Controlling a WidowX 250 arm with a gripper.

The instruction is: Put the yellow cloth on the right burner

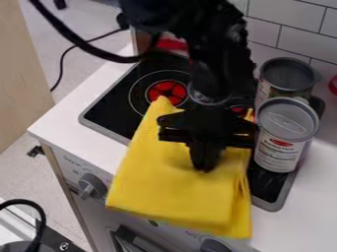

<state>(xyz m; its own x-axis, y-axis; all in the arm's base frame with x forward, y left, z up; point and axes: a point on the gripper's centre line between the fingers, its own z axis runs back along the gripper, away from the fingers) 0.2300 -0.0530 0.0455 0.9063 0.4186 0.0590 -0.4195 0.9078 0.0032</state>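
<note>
Gripper (206, 166) closed w/ cloth (174, 189) pinched, above stove (105, 115). Cloth spans from near L burner (166, 90) to past stove's front edge. 2 cans (283, 142) at R, 1 behind other.

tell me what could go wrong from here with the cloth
The yellow cloth hangs past the counter's front edge, so it could slide off if let down there. The front can stands right beside the cloth and the gripper, and might get bumped or dragged. One cloth corner reaches the burner at the picture's left, so it may settle partly over that one.
</note>
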